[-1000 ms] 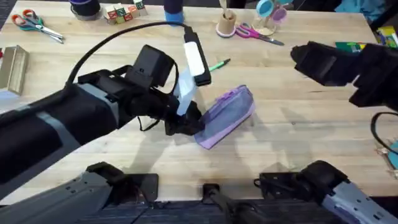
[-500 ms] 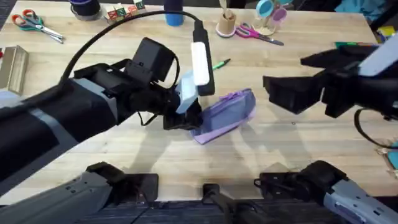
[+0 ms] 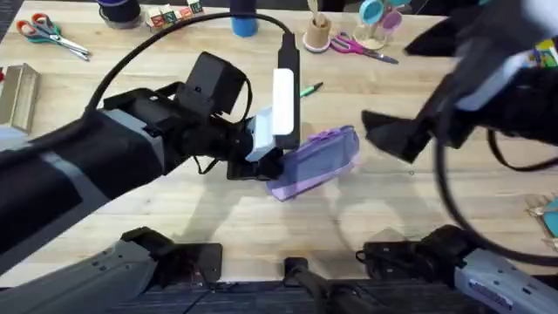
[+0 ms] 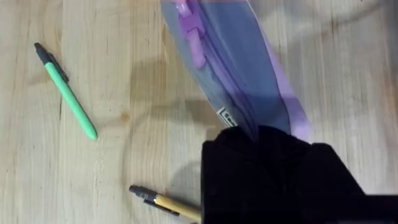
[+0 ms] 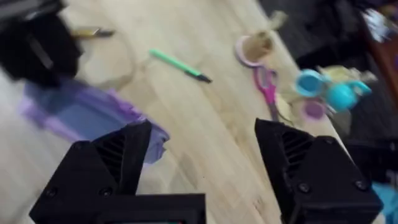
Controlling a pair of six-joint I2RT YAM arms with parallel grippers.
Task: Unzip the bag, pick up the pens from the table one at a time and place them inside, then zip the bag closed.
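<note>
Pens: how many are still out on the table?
2. The green pen lies on the table apart from the bag; the yellow pen lies beside the left gripper.

No lettering can be read. The small white outlined label [image 4: 227, 117] on the soft lavender fabric pencil pouch [image 4: 239, 68] carries dark marks, too small and partly hidden to make out.

Lavender bag [image 3: 318, 162], green pen [image 4: 69, 96], yellow pen [image 4: 168, 203], black pincers.
</note>
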